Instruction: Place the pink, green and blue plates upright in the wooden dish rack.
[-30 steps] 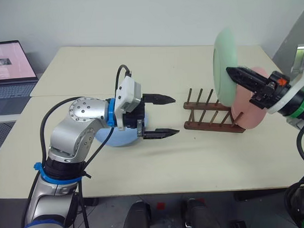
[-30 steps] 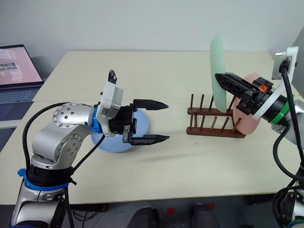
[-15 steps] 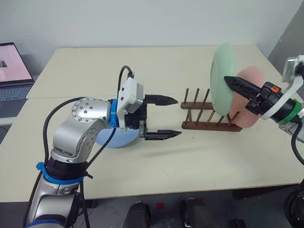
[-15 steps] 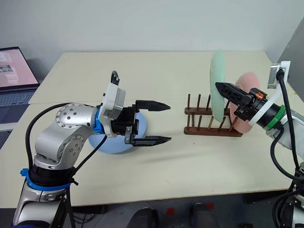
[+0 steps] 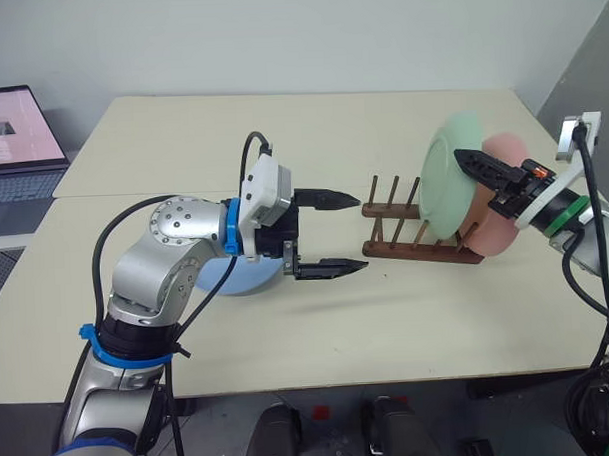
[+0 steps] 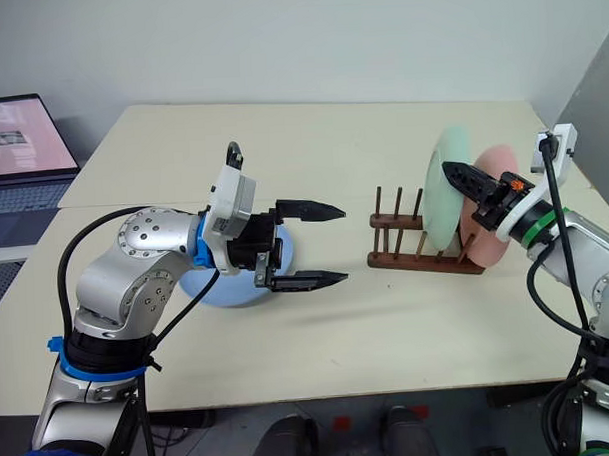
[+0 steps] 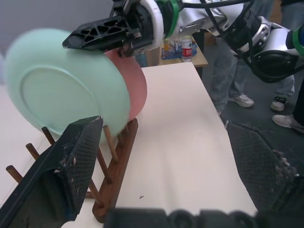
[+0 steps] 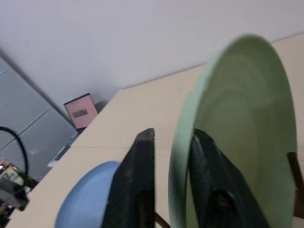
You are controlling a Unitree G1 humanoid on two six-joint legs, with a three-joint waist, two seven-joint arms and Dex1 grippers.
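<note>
Mint green is the plate (image 5: 445, 179) sitting upright in the wooden dish rack (image 5: 420, 234) in the left eye view, its lower rim down among the pegs, where a second ago it was hanging high above them. The right gripper (image 5: 474, 166) is reaching over its top rim, one finger (image 5: 479, 164) lying across the edge; whether the fingers are pinching the rim or have let go, I cannot tell from here. The pink plate (image 5: 499, 199) is standing just behind the green one, on the far side of those fingers. The left gripper (image 5: 333, 233) is hovering with its fingers spread wide and nothing between them, as before, and the blue plate (image 5: 241, 274) is lying flat on the table (image 5: 408, 314) under its wrist.

Seen from the right eye view, the green plate is leaning slightly in the rack with the right gripper's tip over its upper edge, lower than a second ago.

Looking along the left wrist view, the spread fingers (image 7: 66, 171) are framing the rack, and the green plate is standing beyond them with the pink one behind it.

Looking along the right wrist view, the green plate's rim is lying between the two fingers (image 8: 137, 180), with a slim gap showing on one side; the blue plate is showing past them.
</note>
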